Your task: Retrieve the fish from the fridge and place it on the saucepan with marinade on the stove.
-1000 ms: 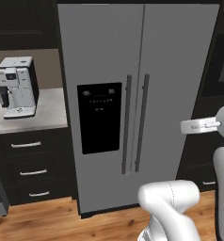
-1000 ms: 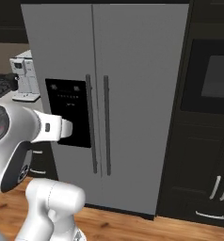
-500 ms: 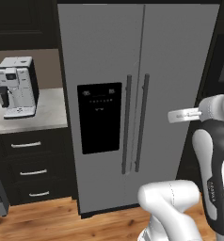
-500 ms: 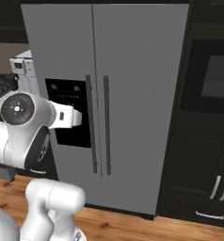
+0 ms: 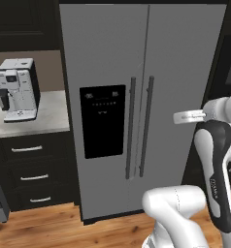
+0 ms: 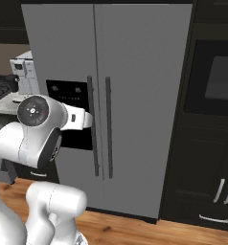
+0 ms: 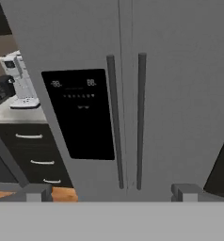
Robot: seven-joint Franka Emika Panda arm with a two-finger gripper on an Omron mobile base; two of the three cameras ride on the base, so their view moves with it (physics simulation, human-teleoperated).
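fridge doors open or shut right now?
Shut. Both doors of the fridge sit flush, the seam between them a thin line, and the two vertical handles hang parallel side by side. No shelves inside are visible.

The arm [image 5: 212,164] was glossy white with rounded, tube-like links and a bulbous white shoulder block at the lower centre of the left base view. A long dark grey band ran down the link at the right edge of that frame, carrying small pale lettering too blurred to read. A slim white segment jutted leftward at the frame's right middle. In the right base view, at the left middle, a round dark grey joint cap [image 6: 33,110] showed a ring of tiny pale marks and a small red dot. Below it, a dark oval panel sat on the white link.
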